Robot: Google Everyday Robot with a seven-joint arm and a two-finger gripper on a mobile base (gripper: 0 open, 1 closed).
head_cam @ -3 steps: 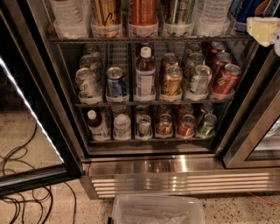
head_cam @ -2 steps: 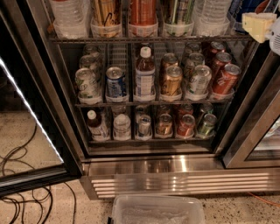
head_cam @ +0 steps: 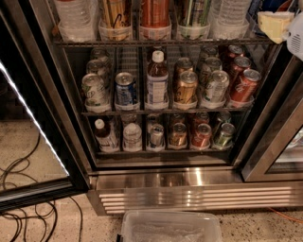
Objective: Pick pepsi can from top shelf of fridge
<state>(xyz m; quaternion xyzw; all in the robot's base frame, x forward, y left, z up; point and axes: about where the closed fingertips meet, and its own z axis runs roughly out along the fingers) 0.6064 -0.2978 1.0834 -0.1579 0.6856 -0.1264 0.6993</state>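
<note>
The fridge [head_cam: 189, 179] stands open, with a dark inside and three wire racks. The top shelf [head_cam: 161, 42] holds bottles and tall cans in clear cups. At its far right a deep-blue patch of the pepsi can [head_cam: 263, 6] shows; the picture's top edge and my gripper hide most of it. My gripper [head_cam: 276, 23], with a cream pad and a white body, is at the top right, just in front of that blue can at top-shelf height. A paler blue-and-silver can [head_cam: 125, 90] stands on the middle rack.
The open glass door [head_cam: 33, 118] with a lit strip hangs at the left. Black cables [head_cam: 23, 189] lie on the floor below it. A clear plastic bin [head_cam: 170, 229] sits before the slatted grille [head_cam: 199, 194]. A steel door frame [head_cam: 274, 142] stands at the right.
My gripper has shifted a little to the left and up, closer to the right end of the top shelf. Nothing on the racks has moved.
</note>
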